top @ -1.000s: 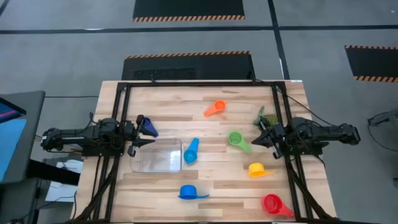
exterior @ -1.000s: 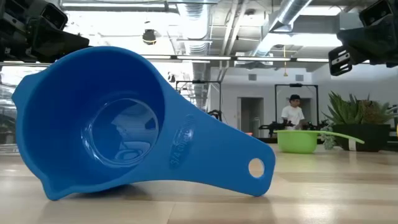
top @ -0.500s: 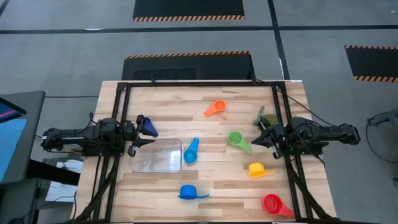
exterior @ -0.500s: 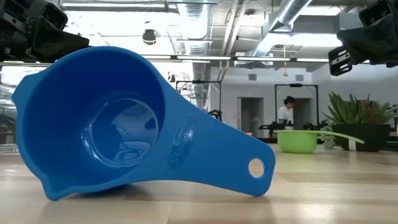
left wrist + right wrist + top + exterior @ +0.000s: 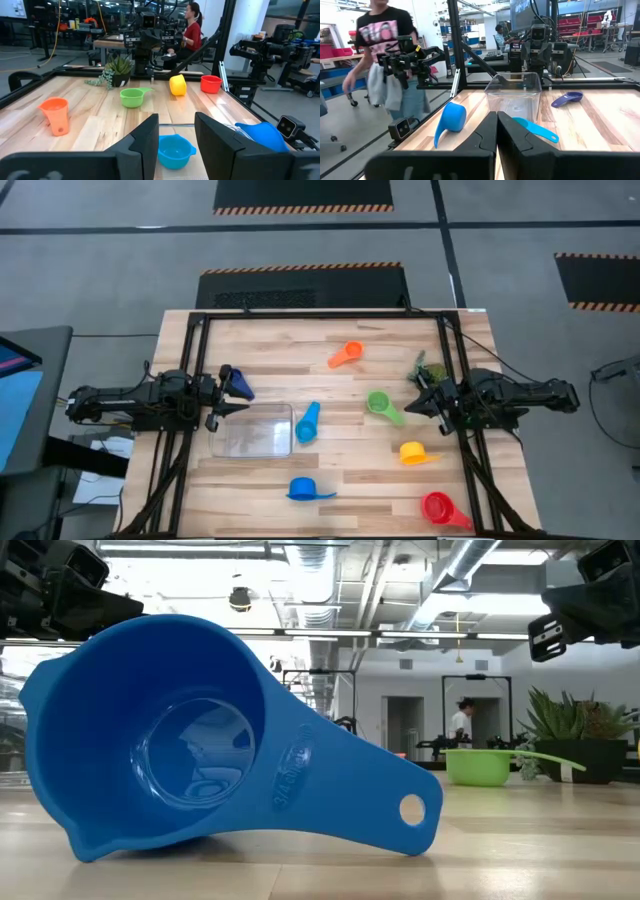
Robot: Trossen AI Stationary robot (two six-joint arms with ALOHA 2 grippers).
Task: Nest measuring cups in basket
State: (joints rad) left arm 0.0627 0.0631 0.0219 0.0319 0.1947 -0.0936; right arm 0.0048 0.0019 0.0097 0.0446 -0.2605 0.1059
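The main risk here is a knock rather than a miss: the light blue cup (image 5: 307,422) stands upright touching the right wall of the basket (image 5: 251,430), so a reach from either arm could shove it along the wood or nudge the clear tray, whose walls are hard to read against the table (image 5: 300,350). The cups tipped on their sides (the blue one (image 5: 303,489) near the front edge and the yellow one (image 5: 412,452)) may roll or pivot under a pinch, and a handle-first grasp could let a cup swing. The basket is empty, so nothing is nested yet. The left gripper (image 5: 238,397) hovers at the basket's left end with its fingers parted and nothing between them; a dark blue cup (image 5: 238,385) sits just beside its tips, apart from them. The right gripper (image 5: 412,402) waits at the right side, fingers closed on nothing, with the green cup (image 5: 381,404) near its tips and the plant (image 5: 428,367) just behind. The orange cup (image 5: 346,355) lies well apart from both.
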